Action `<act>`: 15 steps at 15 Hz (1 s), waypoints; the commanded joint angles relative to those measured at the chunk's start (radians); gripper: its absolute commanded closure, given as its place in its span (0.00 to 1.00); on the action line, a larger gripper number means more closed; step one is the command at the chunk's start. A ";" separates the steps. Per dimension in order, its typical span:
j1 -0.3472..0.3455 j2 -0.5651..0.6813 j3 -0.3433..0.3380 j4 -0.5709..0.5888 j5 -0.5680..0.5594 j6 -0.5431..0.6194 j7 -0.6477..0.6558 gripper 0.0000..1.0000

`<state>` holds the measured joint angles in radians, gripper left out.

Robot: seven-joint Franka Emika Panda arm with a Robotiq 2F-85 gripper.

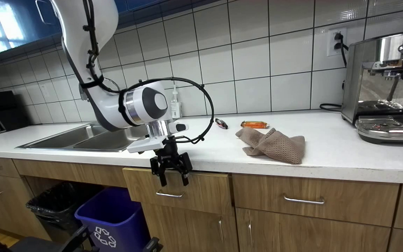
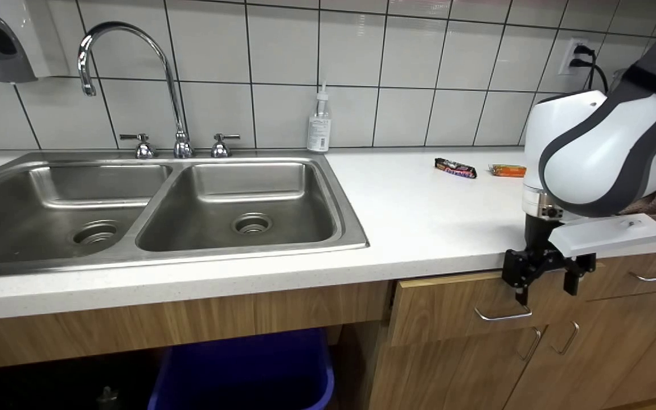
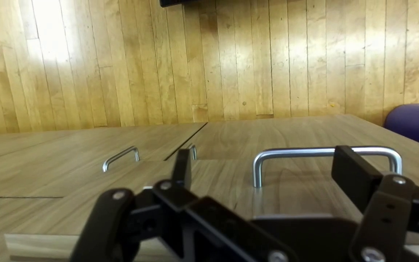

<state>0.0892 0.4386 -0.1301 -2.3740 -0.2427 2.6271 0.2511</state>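
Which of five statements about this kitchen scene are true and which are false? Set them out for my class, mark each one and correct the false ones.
1. The drawer behind the pincer stands slightly open and has a metal handle. True.
2. The pincer is shut on that handle. False: the pincer is open and grips nothing.
3. A brown cloth lies crumpled on the counter. True.
4. Two wrapped bars lie in the sink. False: the orange bar and the dark bar lie on the counter.
5. A silver espresso machine stands on the counter. True.
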 commanded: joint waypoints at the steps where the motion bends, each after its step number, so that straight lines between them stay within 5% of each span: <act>1: 0.014 -0.108 -0.014 -0.087 -0.005 -0.012 0.011 0.00; 15: -0.015 -0.413 0.002 -0.295 -0.083 0.010 0.077 0.00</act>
<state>0.0891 0.1324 -0.1391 -2.6007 -0.2798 2.6300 0.2765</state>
